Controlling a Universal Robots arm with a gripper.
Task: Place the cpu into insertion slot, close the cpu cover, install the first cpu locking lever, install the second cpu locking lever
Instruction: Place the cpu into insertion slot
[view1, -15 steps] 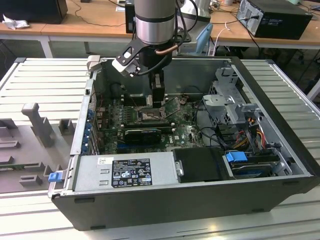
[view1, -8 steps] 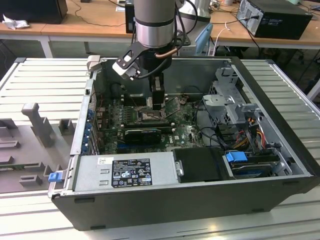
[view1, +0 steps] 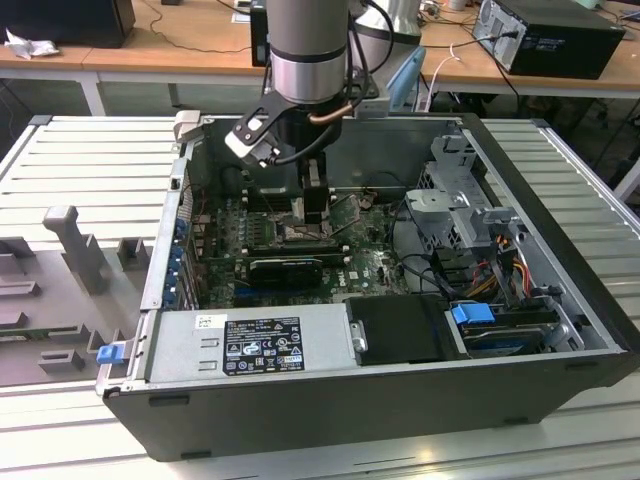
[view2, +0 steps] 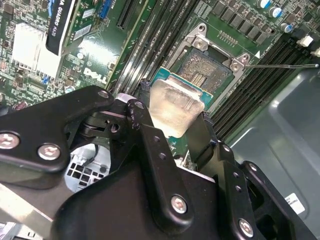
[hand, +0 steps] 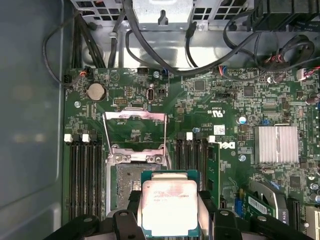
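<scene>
Open computer case (view1: 400, 400) on a ribbed table (view1: 90, 170): we see the gripper (hand: 170, 204) clamping the cpu (hand: 169, 210) by opposite edges; light, stiff, fragile, we judge.

- Below the gripper (hand: 169, 200) and its held cpu (hand: 167, 217), the insertion slot (hand: 125, 185) lies uncovered.
- Beyond the gripper, the cpu cover (hand: 134, 116) is swung back, off the socket.
- Memory slots (hand: 82, 172) flank both sides closely.
</scene>
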